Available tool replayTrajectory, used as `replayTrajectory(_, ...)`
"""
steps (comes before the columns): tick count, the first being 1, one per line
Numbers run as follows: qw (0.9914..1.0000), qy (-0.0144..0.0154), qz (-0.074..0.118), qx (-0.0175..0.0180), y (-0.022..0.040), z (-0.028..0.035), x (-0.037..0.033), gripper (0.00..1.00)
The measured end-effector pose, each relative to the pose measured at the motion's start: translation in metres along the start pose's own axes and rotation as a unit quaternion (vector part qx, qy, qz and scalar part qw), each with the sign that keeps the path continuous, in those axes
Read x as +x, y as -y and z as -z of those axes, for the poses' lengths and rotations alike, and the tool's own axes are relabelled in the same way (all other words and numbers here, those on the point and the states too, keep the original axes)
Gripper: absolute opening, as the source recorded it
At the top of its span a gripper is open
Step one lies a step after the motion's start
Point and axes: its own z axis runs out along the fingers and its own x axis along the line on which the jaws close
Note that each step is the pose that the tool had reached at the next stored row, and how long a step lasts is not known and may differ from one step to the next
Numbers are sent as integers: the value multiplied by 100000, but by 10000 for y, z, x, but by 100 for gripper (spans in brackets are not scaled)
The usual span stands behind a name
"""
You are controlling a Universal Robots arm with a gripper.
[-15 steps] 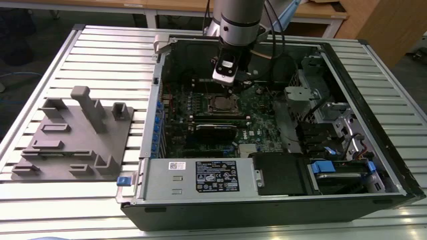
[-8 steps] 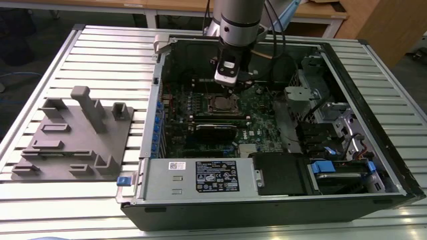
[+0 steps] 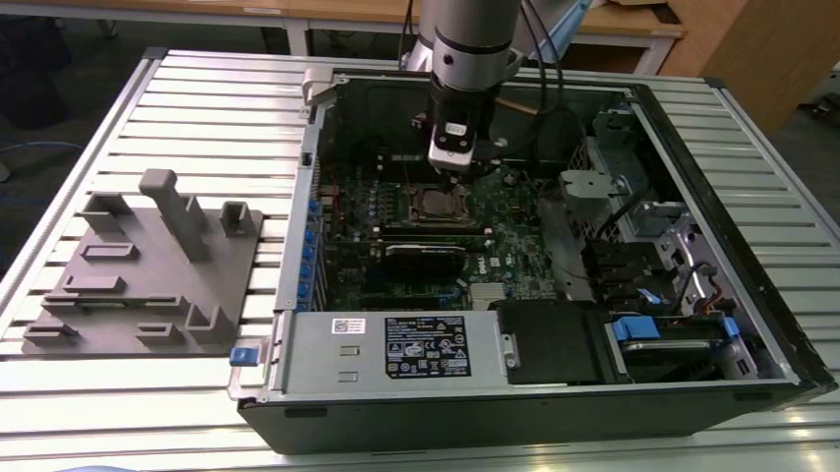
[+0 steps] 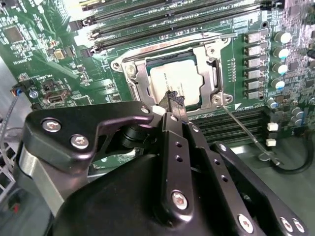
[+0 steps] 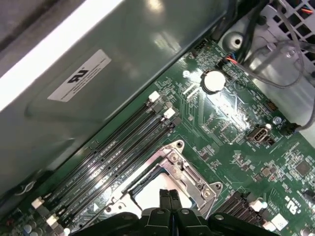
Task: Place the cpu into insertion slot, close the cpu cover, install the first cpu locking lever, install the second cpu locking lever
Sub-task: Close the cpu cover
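Squarely down in the small square insertion slot (image 4: 170,61) with its dark plastic edge: flat silver-grey metal cpu (image 4: 182,78), top smooth and dully reflective. Framed by the thin, bright stamped-steel cpu cover (image 4: 135,82), lying flat over the chip's edges, square window open on its centre. Off one corner, a thin steel wire lever (image 4: 248,135) angling away across the green circuit board (image 4: 44,54). Close over the chip, black metal gripper (image 4: 174,97), fingers pressed together, nothing visible between them. Further out, long black memory slots (image 4: 162,14).
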Motion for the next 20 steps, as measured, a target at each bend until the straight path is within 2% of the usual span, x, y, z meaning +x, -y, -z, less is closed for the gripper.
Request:
replayTrajectory(8,99947,-102,3245,22,1,-4,1,10)
replayTrajectory(20,99702,-222,7714,46,5,-9,5,10)
